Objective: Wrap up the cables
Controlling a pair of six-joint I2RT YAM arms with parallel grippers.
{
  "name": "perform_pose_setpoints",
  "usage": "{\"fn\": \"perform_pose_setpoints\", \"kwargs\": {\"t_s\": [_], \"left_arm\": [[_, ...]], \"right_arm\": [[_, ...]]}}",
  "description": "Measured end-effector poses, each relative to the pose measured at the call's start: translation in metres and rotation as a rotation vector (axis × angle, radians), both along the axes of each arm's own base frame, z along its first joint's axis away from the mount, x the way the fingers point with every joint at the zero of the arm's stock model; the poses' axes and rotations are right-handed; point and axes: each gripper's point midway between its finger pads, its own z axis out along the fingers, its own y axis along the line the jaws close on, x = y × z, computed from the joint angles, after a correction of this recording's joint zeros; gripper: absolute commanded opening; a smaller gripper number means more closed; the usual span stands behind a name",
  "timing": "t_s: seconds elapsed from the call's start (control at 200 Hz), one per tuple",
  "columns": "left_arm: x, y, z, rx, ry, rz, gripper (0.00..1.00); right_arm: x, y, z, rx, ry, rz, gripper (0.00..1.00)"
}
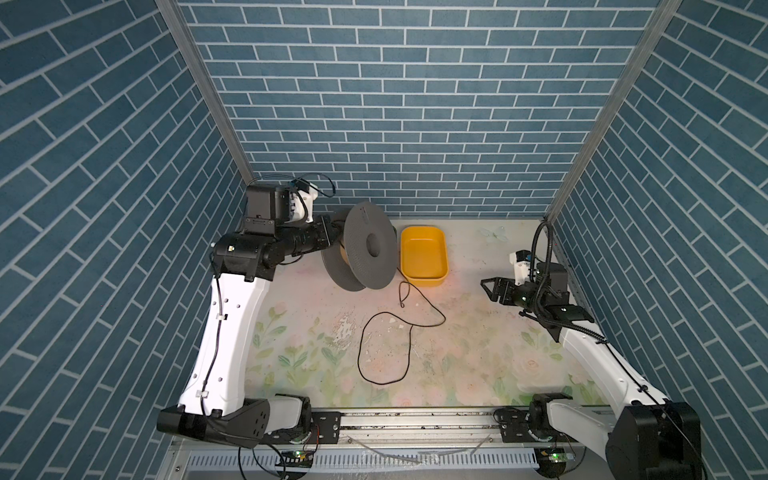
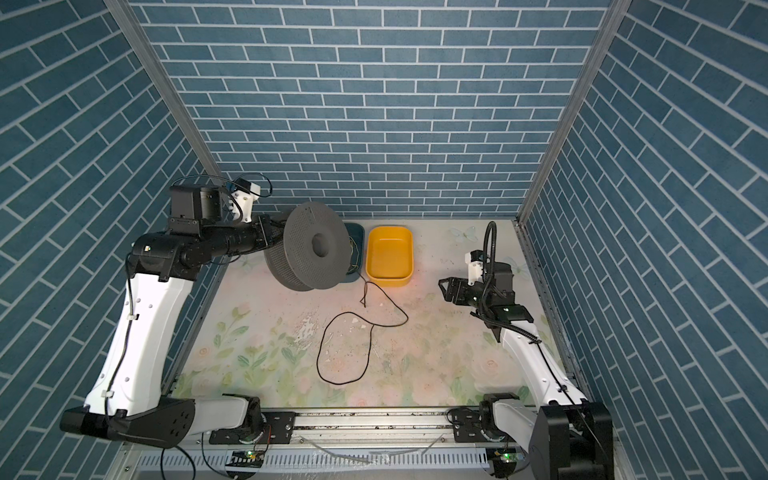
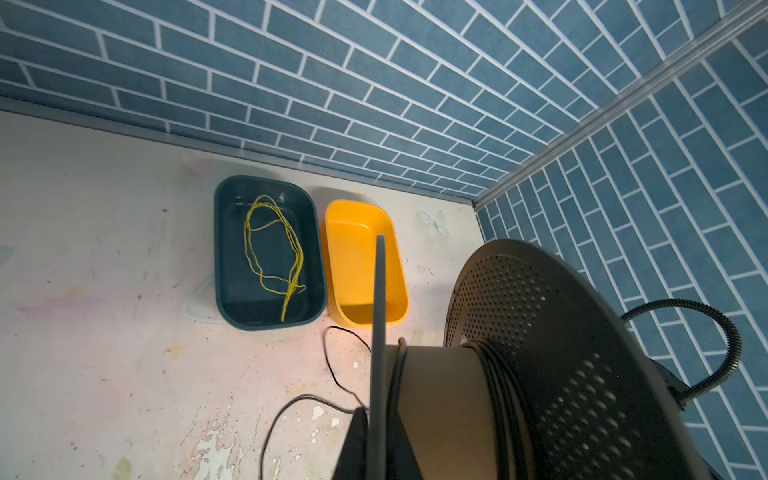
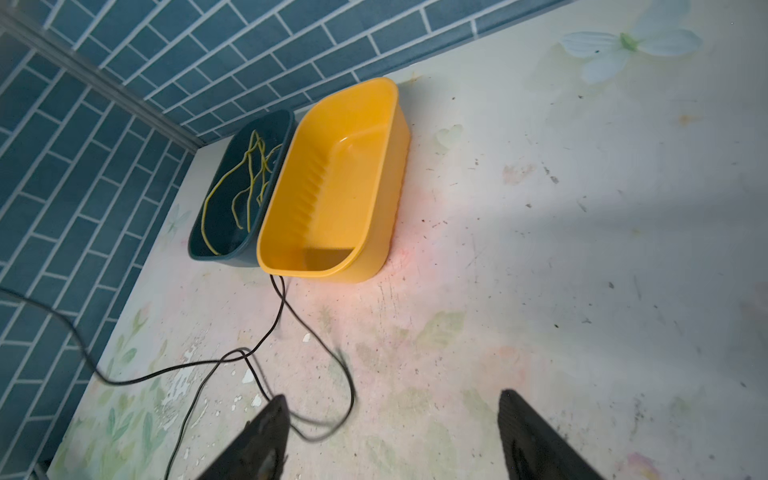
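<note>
Cable (image 1: 360, 351): slack loops on bench (image 1: 478, 374), trailing frontward from spool (image 1: 370, 249); few turns seemingly wound.
Left end effector (image 3: 376, 436): clamped on spool flange.
Right end effector (image 1: 489, 289): jaws apart, empty; slack lies spoolward.

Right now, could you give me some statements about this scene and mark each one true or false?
1. The yellow tub is empty. True.
2. The right hand is closed on the black cord. False: it is open, holds nothing and is away from the cord.
3. The yellow-green wire lies in the dark tub. True.
4. The whole black cord is wound on the spool. False: a few turns are on it; the rest lies in loops on the table.
5. The left hand grips the spool. True.
</note>
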Motion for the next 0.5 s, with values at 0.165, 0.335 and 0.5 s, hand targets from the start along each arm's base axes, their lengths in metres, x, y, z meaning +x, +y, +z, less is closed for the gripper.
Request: {"fn": "perform_pose_setpoints", "kwargs": {"t_s": [0.165, 0.335, 0.5], "left_arm": [[-0.006, -0.02, -0.005, -0.013, 0.017, -0.047, 0.0], [-0.007, -0.028, 0.0, -0.027, 0.005, -0.065, 0.0], [-0.007, -0.032, 0.002, -0.037, 0.0, -0.07, 0.0]], "right_arm": [[-0.01, 0.047, 0.017, 0.044, -0.085, 0.172, 0.81], [-0.013, 0.086, 0.021, 0.09, -0.156, 0.309, 0.8], [-0.008, 0.118, 0.007, 0.133, -0.166, 0.384, 0.79]]}}
